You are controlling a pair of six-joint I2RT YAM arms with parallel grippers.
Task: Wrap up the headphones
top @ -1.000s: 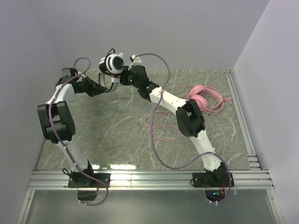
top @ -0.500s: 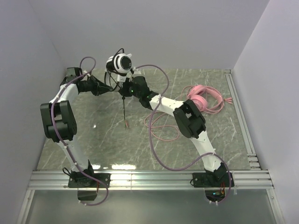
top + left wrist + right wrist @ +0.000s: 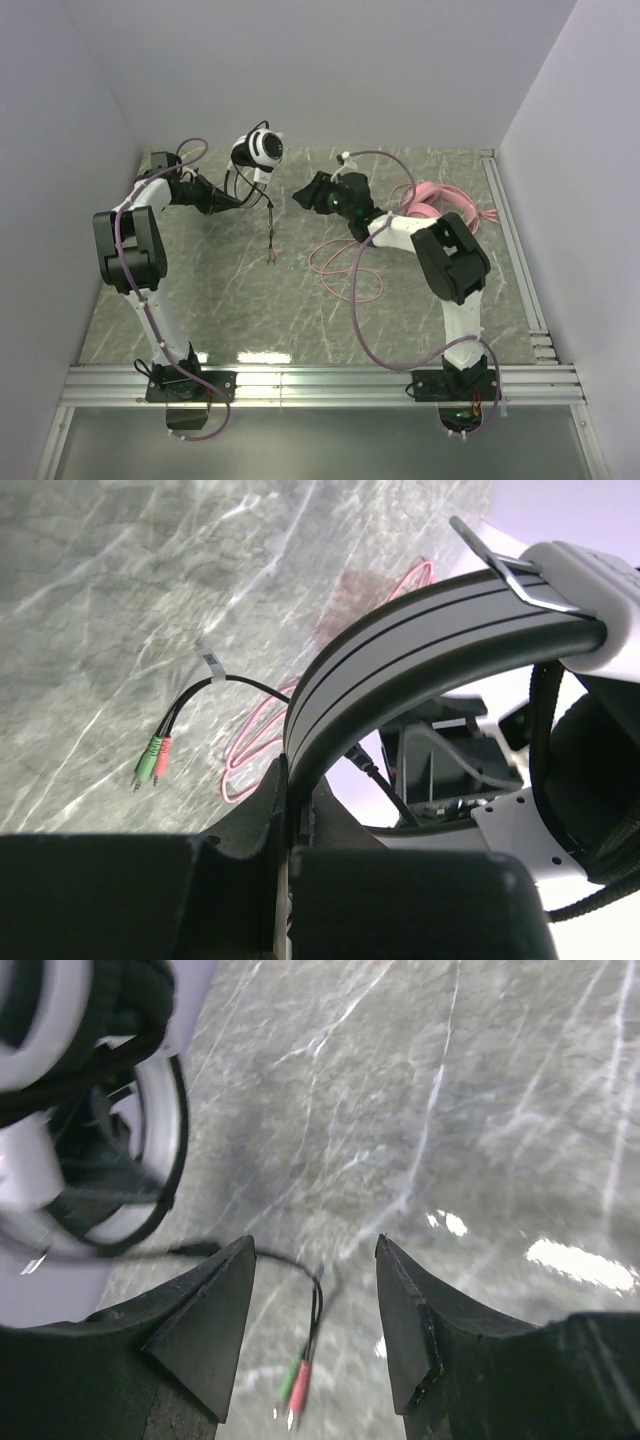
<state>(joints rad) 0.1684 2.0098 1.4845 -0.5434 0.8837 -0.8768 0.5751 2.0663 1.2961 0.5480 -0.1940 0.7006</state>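
Clamped on the headband, the left gripper (image 3: pixel 240 197) is holding the black and white headset (image 3: pixel 262 148) aloft at upper centre-left, its black cable (image 3: pixel 268 228) hanging vertically toward the tabletop (image 3: pixel 200 290) just left of the right gripper (image 3: pixel 303 193), which is gaping empty and nearest it.

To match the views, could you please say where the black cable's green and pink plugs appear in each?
Top external: the green and pink plugs, left of centre.
Left wrist: plugs left, mid-height.
Right wrist: plugs bottom centre.
Shared landmark: black-and-white headset.
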